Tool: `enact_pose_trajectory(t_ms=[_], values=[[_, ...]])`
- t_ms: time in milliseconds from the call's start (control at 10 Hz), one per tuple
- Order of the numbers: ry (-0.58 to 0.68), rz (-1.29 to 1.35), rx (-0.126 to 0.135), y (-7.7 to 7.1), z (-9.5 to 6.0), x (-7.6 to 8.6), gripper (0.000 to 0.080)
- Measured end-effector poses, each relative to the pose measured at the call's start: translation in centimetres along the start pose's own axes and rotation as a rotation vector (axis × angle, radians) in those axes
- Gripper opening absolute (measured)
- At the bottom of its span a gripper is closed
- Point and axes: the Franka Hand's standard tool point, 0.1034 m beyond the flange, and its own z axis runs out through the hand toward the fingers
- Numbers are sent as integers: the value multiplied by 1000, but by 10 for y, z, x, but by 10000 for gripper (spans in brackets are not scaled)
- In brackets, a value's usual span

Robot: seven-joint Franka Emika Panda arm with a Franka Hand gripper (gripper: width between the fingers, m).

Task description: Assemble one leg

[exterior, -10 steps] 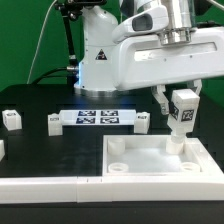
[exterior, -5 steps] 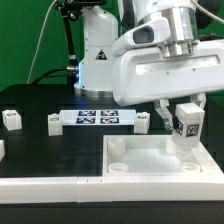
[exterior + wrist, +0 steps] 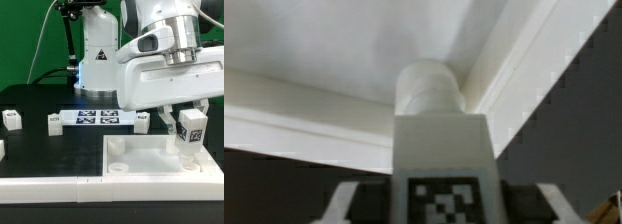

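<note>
Nearest the camera in the exterior view was the tabletop panel (image 3: 150, 160), lying flat on the black table (image 3: 40, 150). All the action was at its near corner on the exterior view's right. The gripper (image 3: 188, 118) was clamped on the upper part of the leg (image 3: 190, 130), one finger on each side and the tag facing out. The leg's lower end was right down at that corner. It looked a touch tilted to me rather than dead upright, and I couldn't tell whether the tip was actually in the corner hole or just resting on the rim.

The wrist view backed that up. The leg (image 3: 441, 150) pointed straight at the panel (image 3: 331, 60), with its rounded end close to the raised edge.

My take on doing this step well was to square the leg up before pushing and let the tip find the hole with light pressure. I'd only twist once it felt seated, because forcing it while tilted would probably jam it or shove the panel.

Further back sat the marker board (image 3: 97, 118), with a spare peg (image 3: 143, 122) at one end, another (image 3: 54, 122) at the other and a third (image 3: 10, 120) further out. All of them were well clear.
</note>
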Motion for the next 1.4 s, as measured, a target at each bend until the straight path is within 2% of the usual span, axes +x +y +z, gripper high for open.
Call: enact_pose_trajectory(t_ms=[500,800,1400], values=[[31,-6,-3,-1,5,7,288],[36,-2,-4,-1,17,0,288],[85,0,-18,1,18,-1,288]])
